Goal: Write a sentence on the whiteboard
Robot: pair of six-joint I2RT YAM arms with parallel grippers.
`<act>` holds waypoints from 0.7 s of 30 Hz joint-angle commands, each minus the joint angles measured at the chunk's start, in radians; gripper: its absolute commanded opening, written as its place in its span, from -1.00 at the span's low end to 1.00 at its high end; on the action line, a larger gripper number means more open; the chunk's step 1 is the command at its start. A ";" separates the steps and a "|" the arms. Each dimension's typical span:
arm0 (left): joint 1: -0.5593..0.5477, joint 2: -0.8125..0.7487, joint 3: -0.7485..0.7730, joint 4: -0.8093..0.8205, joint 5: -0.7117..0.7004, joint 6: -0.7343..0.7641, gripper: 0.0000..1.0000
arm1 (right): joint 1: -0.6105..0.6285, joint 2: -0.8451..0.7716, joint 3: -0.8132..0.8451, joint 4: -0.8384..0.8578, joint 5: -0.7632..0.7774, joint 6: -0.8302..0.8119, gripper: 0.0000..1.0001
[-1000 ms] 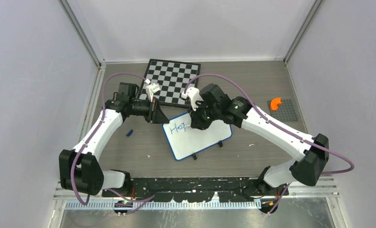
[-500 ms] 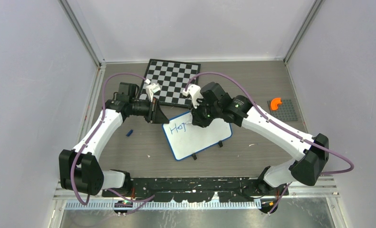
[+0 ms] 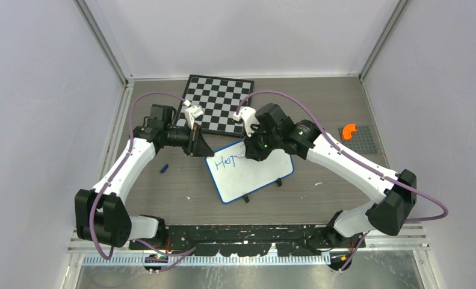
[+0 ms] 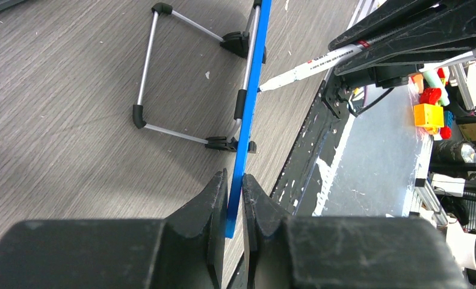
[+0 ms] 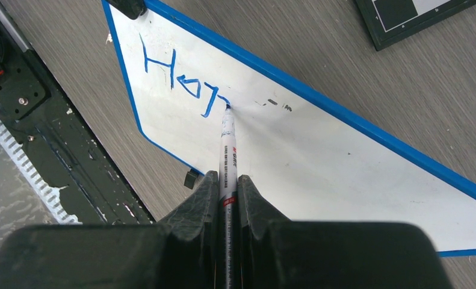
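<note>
The whiteboard (image 3: pixel 250 171) lies tilted on the table, white with a blue rim (image 5: pixel 319 99). My left gripper (image 3: pixel 200 144) is shut on the rim of its far left corner (image 4: pixel 235 177), seen edge-on in the left wrist view. My right gripper (image 3: pixel 247 155) is shut on a white marker (image 5: pixel 228 144), whose tip touches the board. The sentence (image 5: pixel 181 75) so reads "Ho" plus a partly drawn third letter in blue, and the tip rests at the end of that letter's top stroke. The marker (image 4: pixel 310 63) also shows beyond the board's edge in the left wrist view.
A black-and-white chessboard (image 3: pixel 218 102) lies just behind the whiteboard. A small blue cap (image 3: pixel 163 168) sits on the table to the left. At the far right a grey baseplate (image 3: pixel 361 141) carries an orange piece (image 3: pixel 347 130). The board's wire stand (image 4: pixel 157 72) rests on the wood.
The marker tip has slid a little to the right, adding a short top stroke to the third letter. The left gripper and the board have not moved.
</note>
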 commanded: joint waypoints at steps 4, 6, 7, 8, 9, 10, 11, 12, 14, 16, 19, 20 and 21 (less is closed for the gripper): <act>-0.012 0.007 0.017 -0.038 0.000 0.007 -0.69 | 0.010 0.011 0.003 0.037 -0.019 0.005 -0.99; -0.012 0.007 0.018 -0.037 -0.001 0.007 -0.69 | 0.012 0.019 0.008 0.042 -0.026 0.006 -0.99; -0.012 0.007 0.018 -0.038 -0.002 0.007 -0.69 | 0.014 0.022 0.011 0.043 -0.028 0.007 -0.99; -0.012 0.007 0.016 -0.038 -0.002 0.008 -0.69 | 0.014 0.024 0.013 0.046 -0.029 0.008 -1.00; -0.012 0.005 0.016 -0.038 -0.002 0.007 -0.69 | 0.015 0.026 0.015 0.048 -0.030 0.007 -0.99; -0.012 0.006 0.015 -0.038 -0.002 0.007 -0.69 | 0.016 0.028 0.020 0.047 -0.029 0.007 -0.99; -0.012 0.005 0.015 -0.038 -0.002 0.007 -0.69 | 0.017 0.031 0.024 0.047 -0.030 0.007 -1.00; -0.012 0.007 0.015 -0.038 -0.004 0.008 -0.69 | 0.017 0.032 0.028 0.044 -0.031 0.007 -1.00; -0.012 0.009 0.016 -0.037 -0.002 0.009 -0.69 | 0.018 0.030 0.035 0.039 -0.031 0.006 -0.99; -0.012 0.008 0.016 -0.037 0.000 0.010 -0.69 | 0.017 0.016 0.037 0.027 -0.036 0.004 -1.00; -0.014 0.009 0.020 -0.041 0.001 0.011 -0.69 | 0.016 -0.027 0.015 0.023 -0.042 -0.002 -0.99; -0.014 0.009 0.020 -0.040 0.002 0.011 -0.69 | 0.015 -0.040 0.004 0.025 -0.040 -0.003 -0.99; -0.015 0.009 0.019 -0.041 0.002 0.012 -0.69 | 0.012 -0.051 -0.007 0.025 -0.037 -0.003 -0.99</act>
